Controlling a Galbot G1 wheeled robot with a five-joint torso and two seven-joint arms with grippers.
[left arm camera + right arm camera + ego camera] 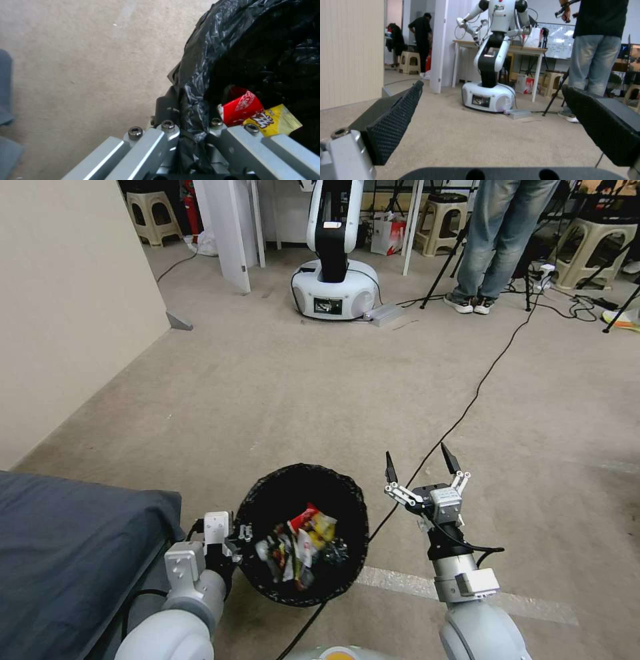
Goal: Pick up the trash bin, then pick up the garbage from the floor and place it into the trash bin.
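Note:
The trash bin [355, 507], lined with a crinkled black bag, hangs low in front of me in the head view. My left gripper [237, 537] is shut on its near-left rim. In the left wrist view the left gripper [191, 120] pinches the bag-covered rim of the trash bin [200, 62]. The garbage [303, 550] lies inside the bin, among it a red-white packet [241, 107] and a yellow wrapper [275, 120]. Just right of the bin my right gripper [421, 463] stands open, holding nothing. In the right wrist view the right gripper [493, 125] points across the carpet, with its black pads [393, 125] wide apart.
A black cable [467, 410] runs across the carpet past my right gripper and under the bin. A dark grey cushion [67, 553] lies at my left, below a beige wall [60, 300]. Another white robot [333, 260] and a person's legs [500, 240] stand far ahead.

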